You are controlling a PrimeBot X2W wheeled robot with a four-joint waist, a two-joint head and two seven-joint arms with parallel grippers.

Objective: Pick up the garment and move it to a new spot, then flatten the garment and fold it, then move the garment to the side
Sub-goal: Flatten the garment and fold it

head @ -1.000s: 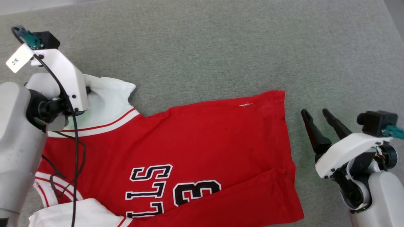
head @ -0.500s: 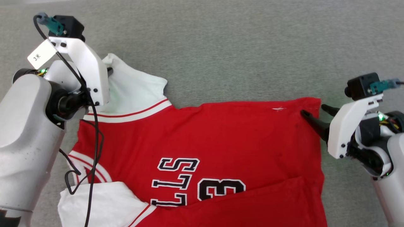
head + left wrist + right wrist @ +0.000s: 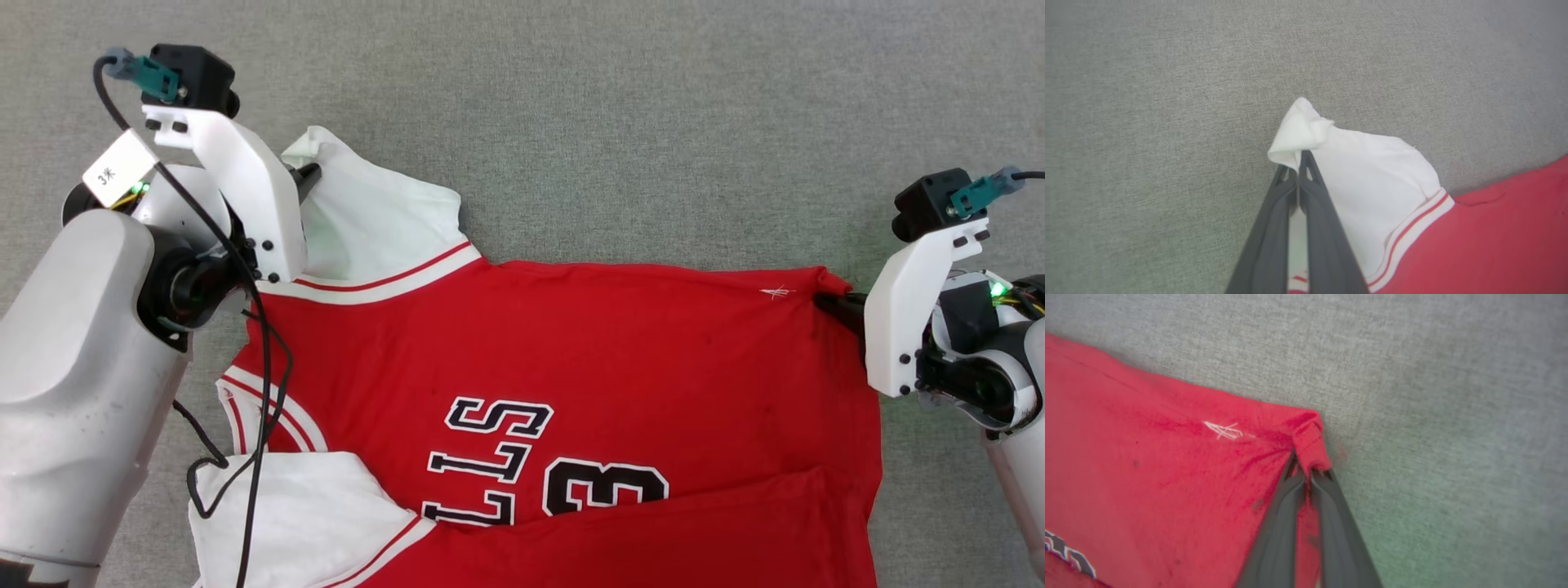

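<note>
Now gripping at both far corners: clenched on the white sleeve tip (image 3: 1300, 122) with the left tool (image 3: 1299, 157), clamped on the red hem corner (image 3: 1310, 433) with the right tool (image 3: 1306, 469). Leaves the garment (image 3: 620, 351) mostly spread, print up, on the grey fabric surface (image 3: 620, 98). Soft, light, limp stuff, likely to sag and bunch; best taken by corners and seams, as here. Unlike a second ago: no longer gaping beside the hem on the right, shut on it instead.
</note>
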